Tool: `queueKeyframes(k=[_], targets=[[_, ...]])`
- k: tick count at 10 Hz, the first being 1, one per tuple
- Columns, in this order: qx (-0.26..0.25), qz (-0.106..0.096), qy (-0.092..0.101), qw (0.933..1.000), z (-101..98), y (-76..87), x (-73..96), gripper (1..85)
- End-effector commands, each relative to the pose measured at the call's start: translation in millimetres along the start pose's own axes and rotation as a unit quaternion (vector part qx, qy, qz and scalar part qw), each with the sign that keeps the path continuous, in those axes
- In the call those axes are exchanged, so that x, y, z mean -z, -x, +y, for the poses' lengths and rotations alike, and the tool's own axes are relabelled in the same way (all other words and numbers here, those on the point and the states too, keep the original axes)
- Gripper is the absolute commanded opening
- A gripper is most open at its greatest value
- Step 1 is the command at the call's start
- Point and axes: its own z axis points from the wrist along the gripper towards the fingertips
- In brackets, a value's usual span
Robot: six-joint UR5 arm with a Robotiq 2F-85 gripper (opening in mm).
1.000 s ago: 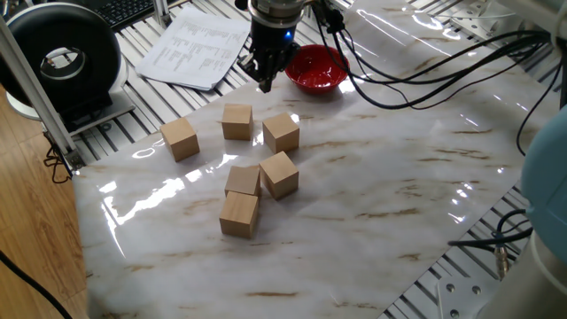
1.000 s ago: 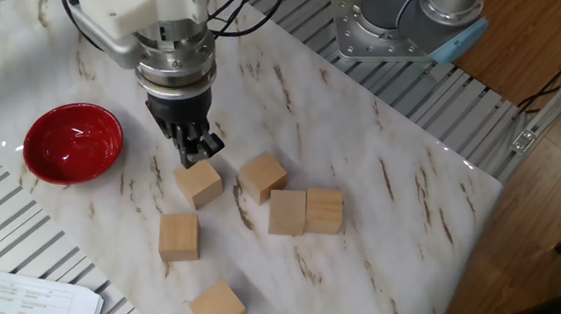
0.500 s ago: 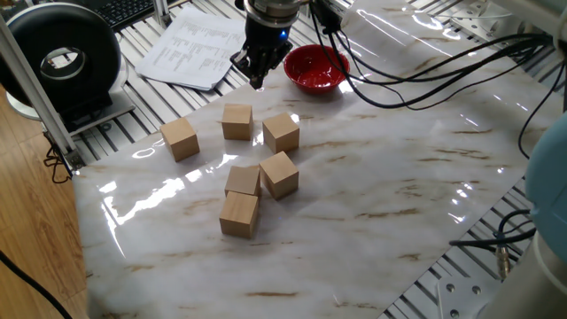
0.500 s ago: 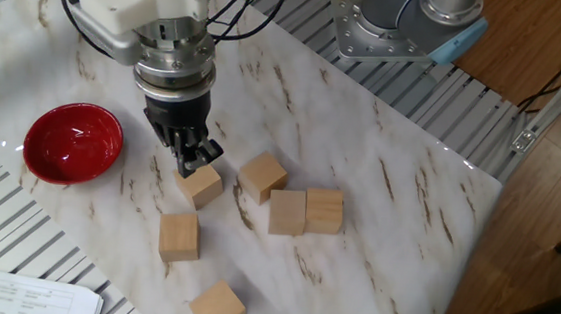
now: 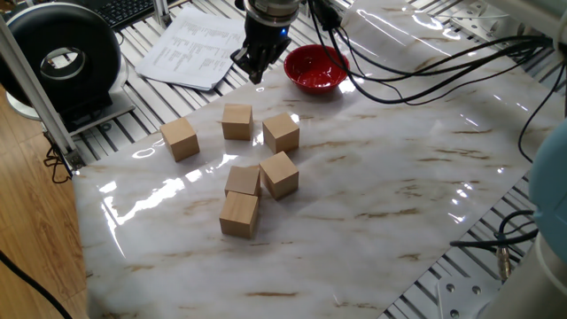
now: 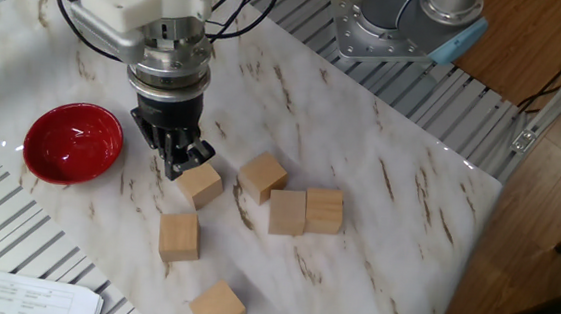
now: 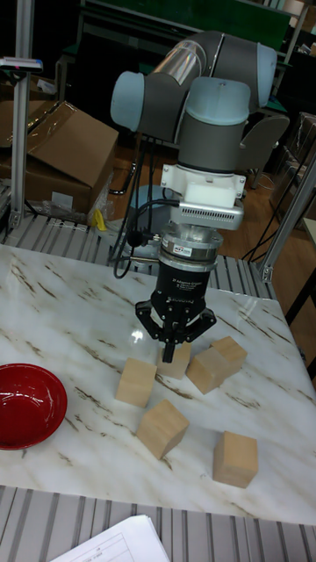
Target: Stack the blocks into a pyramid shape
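The tool (image 6: 182, 162) hangs above the marble-patterned counter (image 6: 381, 155), between the red bowl (image 6: 72, 141) and the cluster of blocks. Its fingers sit close together with nothing between them — it has hold of no block.

All six blocks lie flat on the counter; none is stacked.
- The nearest block (image 6: 199, 184) lies just beside and below the fingertips in the other fixed view; whether the two touch cannot be told. In the tall fixed view the tool (image 7: 173, 344) overlaps a block (image 7: 176, 359) behind it.
- A tilted block (image 6: 263, 178) sits just to the side of that one.
- Two blocks (image 6: 287, 213) and (image 6: 324, 211) stand side by side, touching.
- One block (image 6: 179, 236) lies apart, nearer the counter edge.
- The last block (image 6: 217, 306) lies further out still, near the printed sheets of paper (image 5: 195, 49).

In one fixed view the tool (image 5: 252, 69) appears beyond the whole cluster — beside the bowl's rim (image 5: 315, 68).
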Motion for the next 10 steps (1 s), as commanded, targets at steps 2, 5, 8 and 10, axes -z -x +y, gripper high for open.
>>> queueKeyframes(k=[2, 5, 8, 10], targets=[[0.004, 0.001, 0.001, 1.0000, 0.6, 0.8, 1.8, 1.3], [0.010, 0.020, -0.011, 0.9997, -2.9, 10.0, 0.8, 1.3], [0.028, 0.033, -0.015, 0.9989, -12.2, 32.6, -11.9, 1.3], [0.021, 0.033, -0.004, 0.9992, -6.6, 36.7, -18.6, 1.3]])
